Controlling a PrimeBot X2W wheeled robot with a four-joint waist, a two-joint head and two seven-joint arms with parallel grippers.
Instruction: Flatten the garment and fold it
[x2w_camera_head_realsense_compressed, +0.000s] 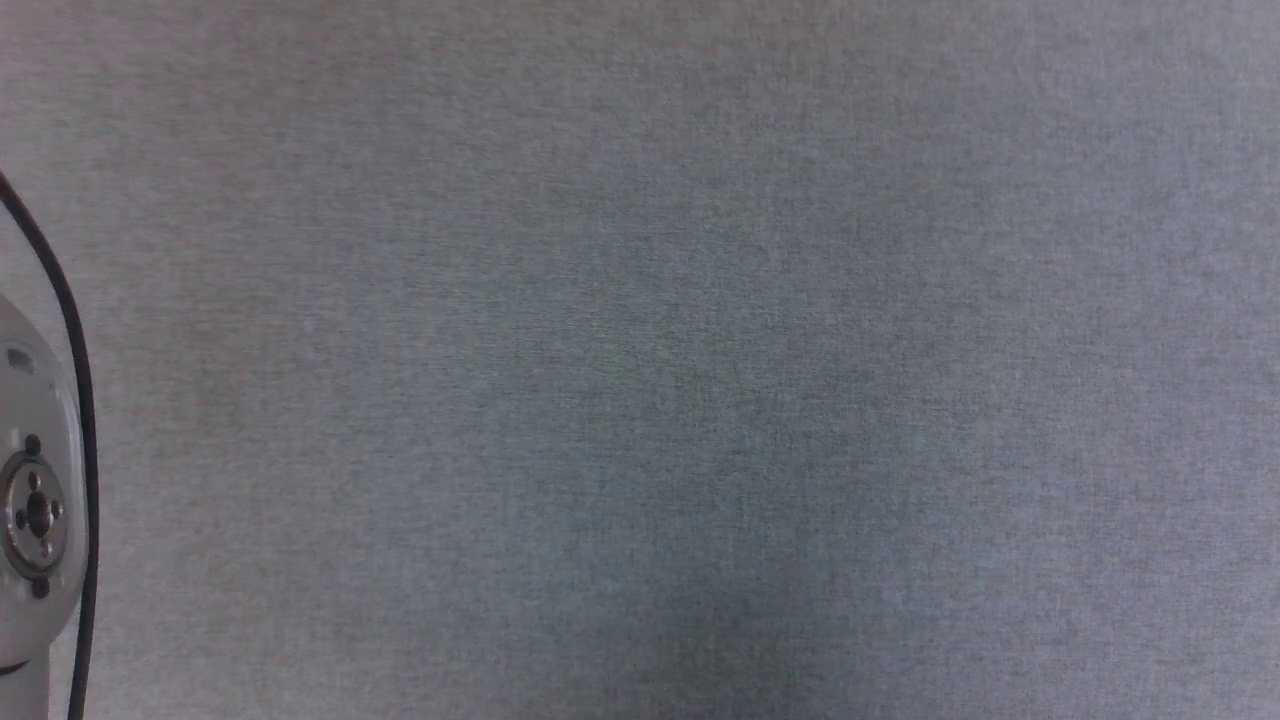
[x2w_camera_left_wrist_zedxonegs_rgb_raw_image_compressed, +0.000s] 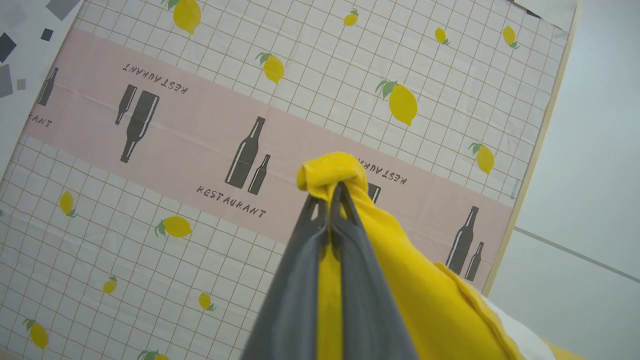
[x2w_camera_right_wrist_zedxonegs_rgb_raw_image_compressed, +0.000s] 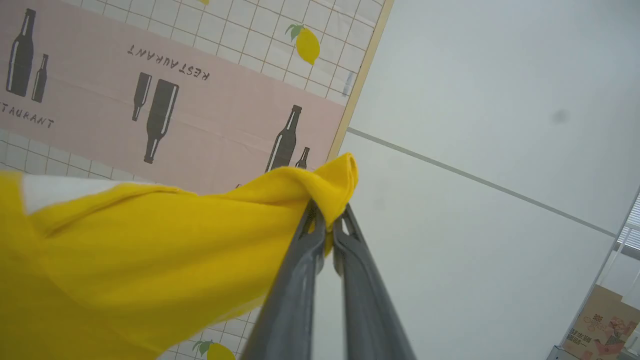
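The garment (x2w_camera_left_wrist_zedxonegs_rgb_raw_image_compressed: 430, 295) is mustard yellow and hangs in the air in front of a printed cloth (x2w_camera_left_wrist_zedxonegs_rgb_raw_image_compressed: 210, 125). In the left wrist view my left gripper (x2w_camera_left_wrist_zedxonegs_rgb_raw_image_compressed: 330, 200) is shut on a bunched edge of it, and the cloth falls away to the lower right, with a white patch at the bottom edge. In the right wrist view my right gripper (x2w_camera_right_wrist_zedxonegs_rgb_raw_image_compressed: 327, 217) is shut on another bunched edge of the garment (x2w_camera_right_wrist_zedxonegs_rgb_raw_image_compressed: 125, 250), which stretches off to the left past a white patch (x2w_camera_right_wrist_zedxonegs_rgb_raw_image_compressed: 60, 192).
The printed cloth carries lemons, bottles and a pink band, and ends at a pale wooden strip on the wall. Beyond it is light wall (x2w_camera_right_wrist_zedxonegs_rgb_raw_image_compressed: 475, 210), with a cardboard box (x2w_camera_right_wrist_zedxonegs_rgb_raw_image_compressed: 602, 325) far off. The head view shows a grey fabric surface (x2w_camera_head_realsense_compressed: 650, 360) and a pale arm joint (x2w_camera_head_realsense_compressed: 35, 510).
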